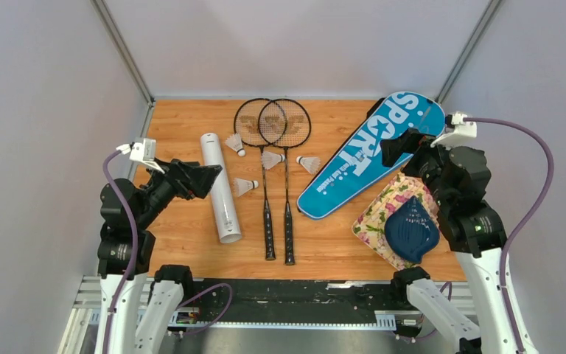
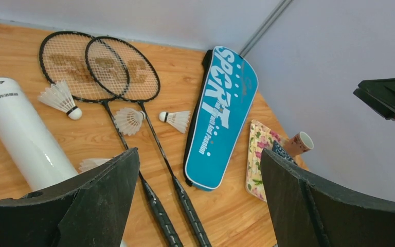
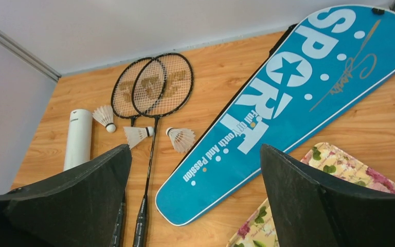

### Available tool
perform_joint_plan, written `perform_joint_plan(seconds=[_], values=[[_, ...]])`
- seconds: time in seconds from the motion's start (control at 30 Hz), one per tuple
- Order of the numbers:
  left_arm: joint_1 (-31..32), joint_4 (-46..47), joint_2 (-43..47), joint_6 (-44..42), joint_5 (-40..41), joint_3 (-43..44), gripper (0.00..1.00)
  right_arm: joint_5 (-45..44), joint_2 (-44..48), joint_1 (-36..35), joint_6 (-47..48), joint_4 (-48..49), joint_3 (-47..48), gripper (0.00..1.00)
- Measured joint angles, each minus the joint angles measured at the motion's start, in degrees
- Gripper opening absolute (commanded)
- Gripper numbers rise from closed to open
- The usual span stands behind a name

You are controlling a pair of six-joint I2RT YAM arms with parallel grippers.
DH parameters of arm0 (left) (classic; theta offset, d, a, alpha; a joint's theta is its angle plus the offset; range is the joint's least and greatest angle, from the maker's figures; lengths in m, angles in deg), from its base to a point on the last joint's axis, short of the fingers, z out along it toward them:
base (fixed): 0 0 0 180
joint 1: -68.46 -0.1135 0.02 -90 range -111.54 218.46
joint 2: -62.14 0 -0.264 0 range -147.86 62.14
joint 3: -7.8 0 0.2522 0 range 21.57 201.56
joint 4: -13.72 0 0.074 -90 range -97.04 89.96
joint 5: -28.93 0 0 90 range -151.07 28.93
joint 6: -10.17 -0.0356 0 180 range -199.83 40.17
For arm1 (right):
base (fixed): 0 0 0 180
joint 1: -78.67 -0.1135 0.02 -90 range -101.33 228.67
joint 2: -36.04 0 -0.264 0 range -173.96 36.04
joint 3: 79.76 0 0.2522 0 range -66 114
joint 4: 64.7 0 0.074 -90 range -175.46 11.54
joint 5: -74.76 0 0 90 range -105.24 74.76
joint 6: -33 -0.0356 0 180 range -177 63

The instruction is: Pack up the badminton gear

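Two thin black rackets (image 1: 269, 177) (image 1: 287, 184) lie side by side mid-table, heads overlapping at the back. Several white feather shuttlecocks (image 1: 272, 159) are scattered around their shafts. To their left lies a long white tube (image 1: 219, 188), to their right the blue "SPORT" cover (image 1: 372, 151), set diagonally. My left gripper (image 1: 208, 177) hovers open and empty high above the tube's left side. Above the cover's right edge hangs my right gripper (image 1: 396, 145), also open and empty. The left wrist view shows the tube (image 2: 23, 134) and cover (image 2: 218, 116); the right wrist view shows the cover (image 3: 288, 103).
A floral tray (image 1: 379, 214) sits at the front right with a dark blue shell-shaped object (image 1: 411, 230) on it. A patterned paper cup (image 2: 299, 143) stands beside the tray near the right wall. Grey walls enclose the table on three sides.
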Motion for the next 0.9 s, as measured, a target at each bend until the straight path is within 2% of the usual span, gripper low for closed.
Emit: perform_joint_plan(seconds=[0.37, 0.53, 0.8, 0.9], values=[[0.0, -2.4, -3.4, -0.1, 0.2, -1.6, 0.90, 2.6, -4.6, 0.0, -0.9, -1.7, 0.0, 1.00], [0.0, -5.7, -7.0, -0.7, 3.8, -1.9, 0.89, 6.6, -6.6, -0.2, -0.9, -1.6, -0.2, 0.98], [0.0, -12.2, -25.3, -2.8, 12.2, -1.8, 0.89, 11.4, -9.6, -6.3, -1.1, 1.0, -3.1, 0.97], [0.0, -13.1, -32.1, -3.6, 14.9, -1.8, 0.91, 12.1, -11.5, -9.1, -1.2, 1.9, -3.7, 0.96]])
